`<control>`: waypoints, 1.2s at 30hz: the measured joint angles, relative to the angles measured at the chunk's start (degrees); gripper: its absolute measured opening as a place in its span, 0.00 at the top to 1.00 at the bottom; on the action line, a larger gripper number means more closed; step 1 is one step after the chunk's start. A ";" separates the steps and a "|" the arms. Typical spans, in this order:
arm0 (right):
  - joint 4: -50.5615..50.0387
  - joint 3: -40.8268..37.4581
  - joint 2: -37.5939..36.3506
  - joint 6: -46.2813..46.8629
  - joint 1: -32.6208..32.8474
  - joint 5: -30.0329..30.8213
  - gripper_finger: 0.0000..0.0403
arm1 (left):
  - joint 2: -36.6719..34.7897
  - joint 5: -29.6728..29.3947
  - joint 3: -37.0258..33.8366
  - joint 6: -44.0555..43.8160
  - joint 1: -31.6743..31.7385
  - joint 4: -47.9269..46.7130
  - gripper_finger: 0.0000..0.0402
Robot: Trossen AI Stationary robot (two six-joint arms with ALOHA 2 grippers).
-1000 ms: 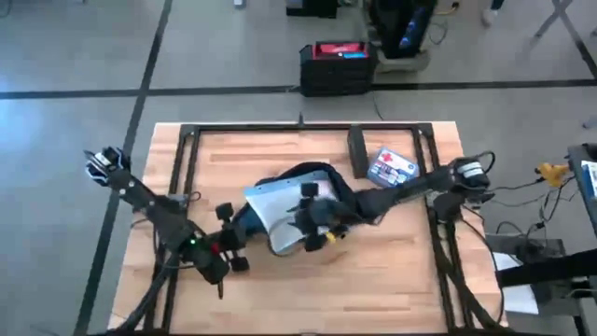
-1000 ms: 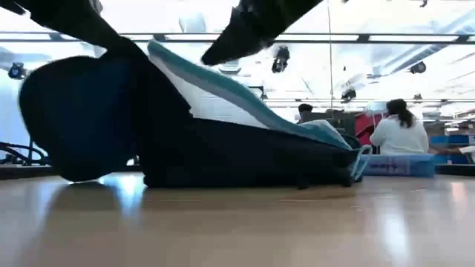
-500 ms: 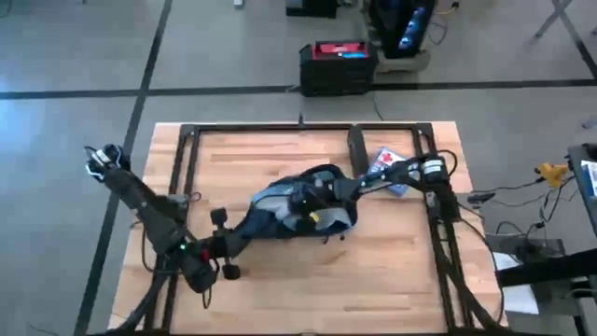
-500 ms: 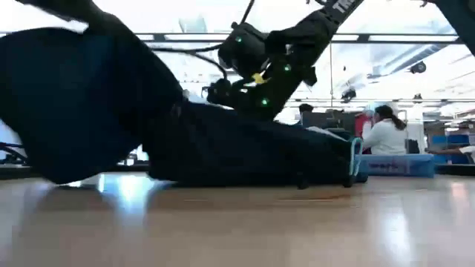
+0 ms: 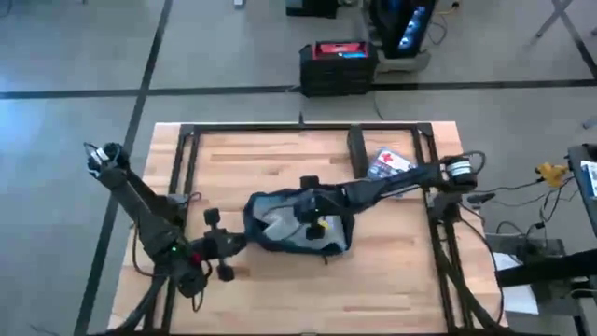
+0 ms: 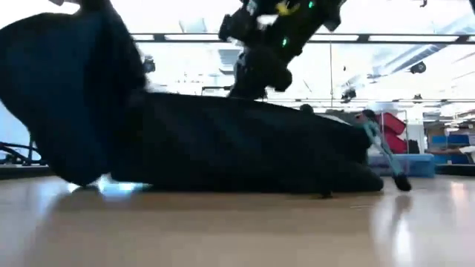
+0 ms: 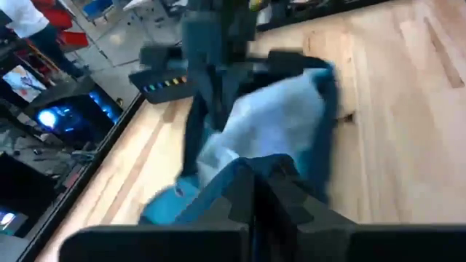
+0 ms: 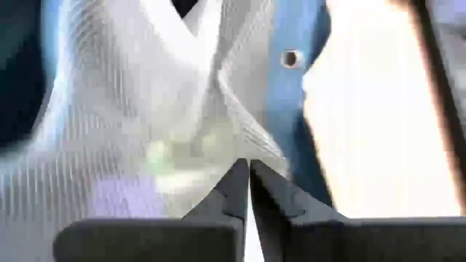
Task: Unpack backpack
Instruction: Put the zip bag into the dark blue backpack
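Dark navy backpack (image 5: 298,224) at centre of the high view, lying on the wooden table (image 5: 392,280), mouth open on pale mesh lining (image 8: 145,109). Left gripper (image 5: 241,241) at lower left, fingers closed on the backpack's edge. Right gripper (image 5: 312,222) inside the opening, fingers pressed together against the lining; hold on it unclear. Small blue-white box (image 5: 390,164) upper right, print unreadable.

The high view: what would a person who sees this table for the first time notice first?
The dark navy backpack lies open near the middle of the wooden table, showing its pale lining. The right gripper reaches into the opening with its fingers shut, while the left gripper, also shut, is at the bag's left edge. A small blue-white box lies behind the right arm, near the far right corner.
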 joint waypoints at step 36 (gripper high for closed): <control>11.07 7.09 11.40 -1.28 1.17 2.34 1.00 | 1.29 -1.54 -3.29 -2.61 -0.37 -0.13 1.00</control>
